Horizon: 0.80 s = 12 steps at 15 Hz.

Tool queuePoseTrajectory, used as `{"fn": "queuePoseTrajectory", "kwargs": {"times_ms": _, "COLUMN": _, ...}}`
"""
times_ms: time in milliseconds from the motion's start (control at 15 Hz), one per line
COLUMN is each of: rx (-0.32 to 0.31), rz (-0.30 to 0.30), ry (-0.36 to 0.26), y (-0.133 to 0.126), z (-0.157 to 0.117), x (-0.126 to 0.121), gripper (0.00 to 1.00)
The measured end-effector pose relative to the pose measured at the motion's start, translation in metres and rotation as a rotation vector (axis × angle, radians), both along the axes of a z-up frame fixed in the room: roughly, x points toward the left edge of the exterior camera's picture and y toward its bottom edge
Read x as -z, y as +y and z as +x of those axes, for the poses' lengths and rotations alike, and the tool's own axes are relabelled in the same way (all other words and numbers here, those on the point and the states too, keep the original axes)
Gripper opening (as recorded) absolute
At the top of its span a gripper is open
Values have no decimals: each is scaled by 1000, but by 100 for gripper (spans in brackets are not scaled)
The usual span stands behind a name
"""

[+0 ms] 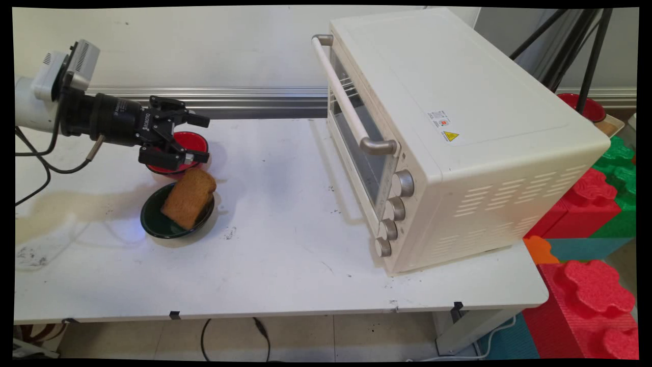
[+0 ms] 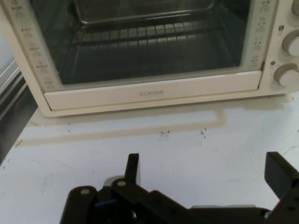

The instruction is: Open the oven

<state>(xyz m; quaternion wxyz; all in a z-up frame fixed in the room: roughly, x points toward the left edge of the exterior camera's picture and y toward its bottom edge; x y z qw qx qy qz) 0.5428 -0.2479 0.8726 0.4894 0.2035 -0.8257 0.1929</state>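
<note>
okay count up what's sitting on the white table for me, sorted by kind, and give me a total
Bowls: 2, a red bowl and a dark green bowl
Bread slices: 1, a slice of brown bread lying in the green bowl
Toaster ovens: 1, a cream toaster oven
Total: 4

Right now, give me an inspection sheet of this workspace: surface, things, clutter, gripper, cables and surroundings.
Surface: white table, scuffed with dark specks, with the arm's yellowish shadow at its left.
Things: slice of brown bread leaning in a dark green bowl; red bowl just behind it; cream toaster oven at the right, door shut, rack visible through the glass.
Clutter: nothing seen beyond the marks.
Gripper: gripper tilted downward above the red bowl, pointing at the oven, open, holding nothing.
Cables: black cables hang from the arm; another cable loops under the table edge.
Surroundings: red and green foam blocks at the right, black tripod legs behind the oven.
</note>
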Motion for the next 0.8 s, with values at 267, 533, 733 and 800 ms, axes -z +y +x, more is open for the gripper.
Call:
{"fn": "queuePoseTrajectory", "kwargs": {"times_ms": 267, "rx": -2, "rz": -7, "ry": 19, "y": 3, "z": 1, "x": -7, "gripper": 100}}
{"fn": "queuePoseTrajectory", "kwargs": {"times_ms": 533, "rx": 0, "rz": -26, "ry": 55, "y": 4, "z": -1, "x": -19, "gripper": 100}}
{"fn": "queuePoseTrajectory", "kwargs": {"times_ms": 733, "rx": 10, "rz": -54, "ry": 99, "y": 1, "z": -6, "x": -35, "gripper": 100}}
{"fn": "queuePoseTrajectory", "kwargs": {"times_ms": 800, "rx": 12, "rz": -62, "ry": 110, "y": -1, "z": -8, "x": -40, "gripper": 100}}
